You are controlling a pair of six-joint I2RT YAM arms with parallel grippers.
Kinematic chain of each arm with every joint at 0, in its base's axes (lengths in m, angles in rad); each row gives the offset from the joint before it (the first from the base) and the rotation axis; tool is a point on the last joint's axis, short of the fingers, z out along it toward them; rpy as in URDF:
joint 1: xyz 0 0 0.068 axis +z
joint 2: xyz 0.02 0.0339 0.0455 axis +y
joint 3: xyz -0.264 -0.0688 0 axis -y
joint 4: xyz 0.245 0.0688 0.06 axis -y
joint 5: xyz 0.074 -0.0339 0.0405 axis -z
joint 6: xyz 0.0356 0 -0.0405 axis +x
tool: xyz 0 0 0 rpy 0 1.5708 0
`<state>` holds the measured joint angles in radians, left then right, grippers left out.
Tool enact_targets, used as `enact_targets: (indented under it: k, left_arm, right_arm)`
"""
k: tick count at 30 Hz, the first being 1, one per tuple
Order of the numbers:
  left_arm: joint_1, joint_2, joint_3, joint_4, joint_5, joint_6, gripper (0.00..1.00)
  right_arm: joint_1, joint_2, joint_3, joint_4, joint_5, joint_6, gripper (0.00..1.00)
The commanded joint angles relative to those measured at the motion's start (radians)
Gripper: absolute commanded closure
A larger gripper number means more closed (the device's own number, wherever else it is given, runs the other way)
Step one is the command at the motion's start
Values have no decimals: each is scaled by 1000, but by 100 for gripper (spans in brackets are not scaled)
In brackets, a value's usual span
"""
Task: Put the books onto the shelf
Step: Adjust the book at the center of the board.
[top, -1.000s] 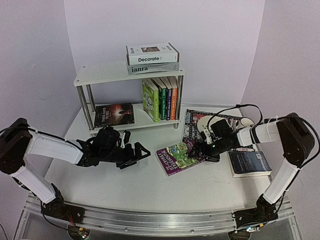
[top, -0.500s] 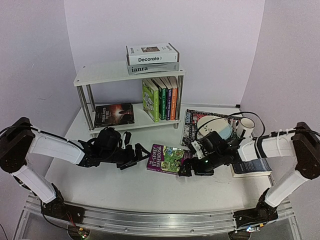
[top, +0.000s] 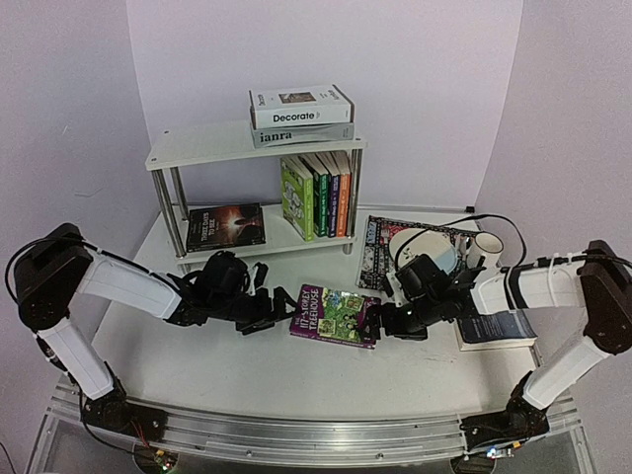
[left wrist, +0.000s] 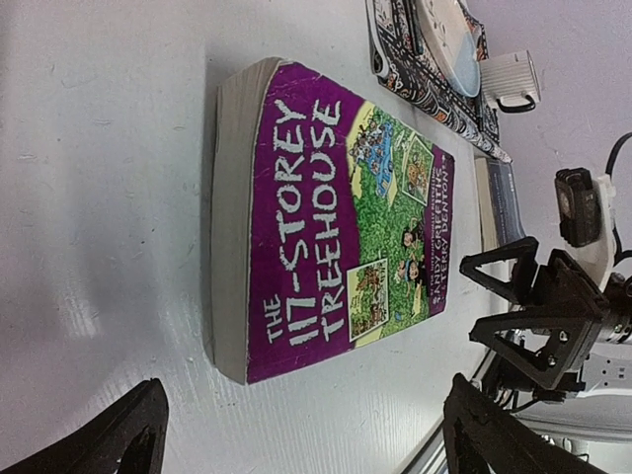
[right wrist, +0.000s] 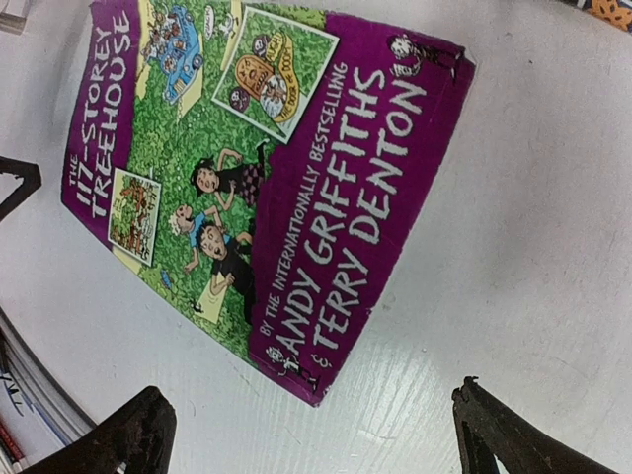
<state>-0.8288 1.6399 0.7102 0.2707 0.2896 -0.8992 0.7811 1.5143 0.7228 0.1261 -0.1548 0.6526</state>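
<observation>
Books sit in a few spots, and one purple "117-Storey Treehouse" book (top: 336, 316) lies flat and face up on the white table (top: 197, 375). It is not on the shelf.

The left hand (top: 279, 311) is just left of this purple book, low over the table. Its two fingers are spread wide and it holds nothing. The right hand (top: 381, 322) is just right of the purple book, at the edge with the writers' names. Its fingers are spread wide too, with nothing in them. I cannot tell if either hand touches the purple book.

Behind the purple book and a bit to the left stands the white shelf (top: 197, 148). On its top board the white "Decorate" book (top: 301, 107) lies on the grey "ianra" book (top: 296, 134). On its low board a row of thin books (top: 318, 195) stands upright at the end nearer the purple book. A dark book (top: 225, 226) lies flat at the other end.

Right of the purple book, past the right hand, a navy book (top: 494, 321) lies flat on the table. Behind the purple book and to the right is a patterned placemat (top: 380, 242) with a white dish (top: 425, 242) on it. A white mug (top: 486, 247) sits just by the dish.
</observation>
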Motion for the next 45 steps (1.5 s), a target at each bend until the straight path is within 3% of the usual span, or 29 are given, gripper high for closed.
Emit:
enact_targets:
  k: [1,18,25,37,45]
  left_arm:
    - [2,49,71,27,33,44,3]
    - [2,183,125,25,103,70,4]
    - [2,218,167,26,136,74,11]
    - [2,191,214,27,186,53,39]
    - [2,186,215,28,225,19,74]
  right_arm:
    - [0,33,59,-27,19,25,2]
    - [1,153,45,95,-64,103,2]
    - [3,162,47,109,-77,107,2]
    - [7,120,18,113,-63,118,2]
    - [5,42,5,112,-59,131,2]
